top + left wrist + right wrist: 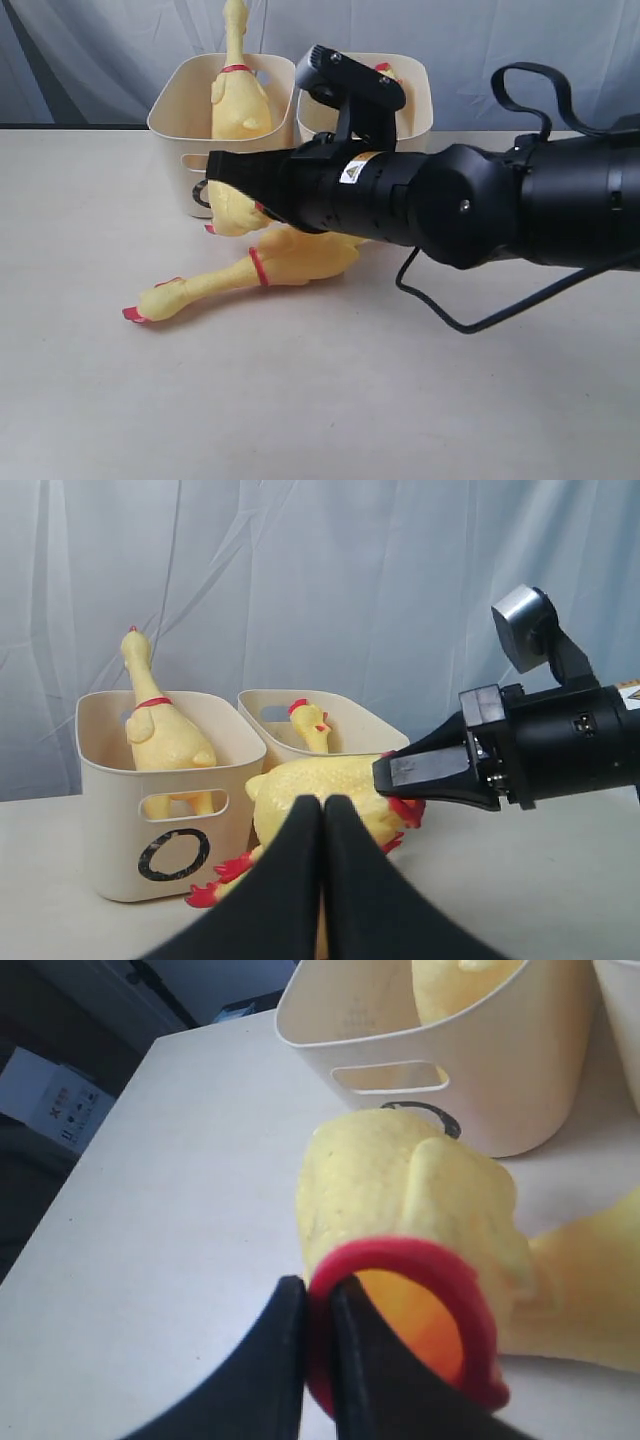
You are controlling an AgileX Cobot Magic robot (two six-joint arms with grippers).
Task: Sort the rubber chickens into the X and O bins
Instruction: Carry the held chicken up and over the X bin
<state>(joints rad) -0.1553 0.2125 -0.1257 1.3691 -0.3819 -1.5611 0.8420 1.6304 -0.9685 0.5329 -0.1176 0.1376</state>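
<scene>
Right hand (318,1305) pinches the red rim of a yellow rubber chicken (400,1190) just in front of the cream plastic O-marked tub (110,800), left hand (322,825) closed and empty; grasp looks made, so next comes a lift clear of a tub wall.

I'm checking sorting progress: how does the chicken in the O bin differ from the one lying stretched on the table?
The binned chicken stands upright in the O bin, neck above the rim; the table chicken lies flat, neck stretched sideways. The binned chicken is put away; the table chicken is outside it, unsorted. Both are yellow with red neck rings.
</scene>
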